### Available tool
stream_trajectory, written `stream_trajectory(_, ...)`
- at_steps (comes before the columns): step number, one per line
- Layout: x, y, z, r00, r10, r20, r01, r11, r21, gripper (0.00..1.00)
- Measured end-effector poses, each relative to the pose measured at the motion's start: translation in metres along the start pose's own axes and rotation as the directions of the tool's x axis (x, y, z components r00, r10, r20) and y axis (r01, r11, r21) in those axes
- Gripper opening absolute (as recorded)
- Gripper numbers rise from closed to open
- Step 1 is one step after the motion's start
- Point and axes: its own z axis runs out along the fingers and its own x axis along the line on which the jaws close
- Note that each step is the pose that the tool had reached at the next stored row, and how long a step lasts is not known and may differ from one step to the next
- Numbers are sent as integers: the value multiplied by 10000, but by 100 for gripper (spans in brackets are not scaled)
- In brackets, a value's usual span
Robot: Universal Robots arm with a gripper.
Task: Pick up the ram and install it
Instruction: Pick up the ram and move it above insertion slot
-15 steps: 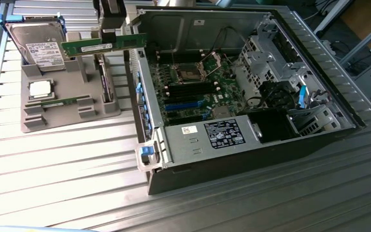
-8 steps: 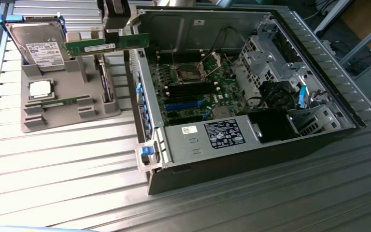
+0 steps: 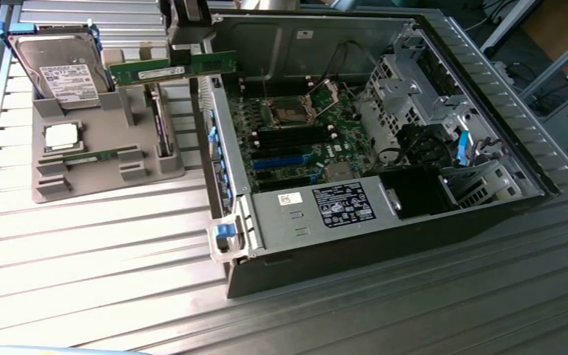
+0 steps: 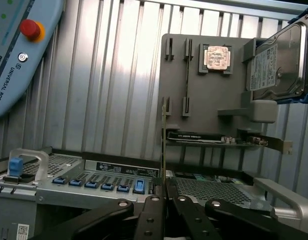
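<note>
One ram [image 3: 171,68] hangs in the air above the gray holder [image 3: 106,179], just beside the open computer case [image 3: 383,244]. We see the gripper [image 4: 164,189] clamped on its edge. One more green stick [image 3: 101,157], one hard drive [image 3: 59,70] and one processor [image 3: 64,136] sit in the holder.
</note>
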Motion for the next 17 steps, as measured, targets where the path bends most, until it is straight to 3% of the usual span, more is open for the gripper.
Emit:
stream_trajectory(8, 15, -114, -5, 10000, 4, -79, -4, 10000, -11, 13)
stream_trajectory(14, 20, -155, -6, 9999, 6, -112, -6, 10000, -16, 13)
stream_trajectory(17, 30, -226, -9, 9999, 8, -160, -8, 10000, -22, 13)
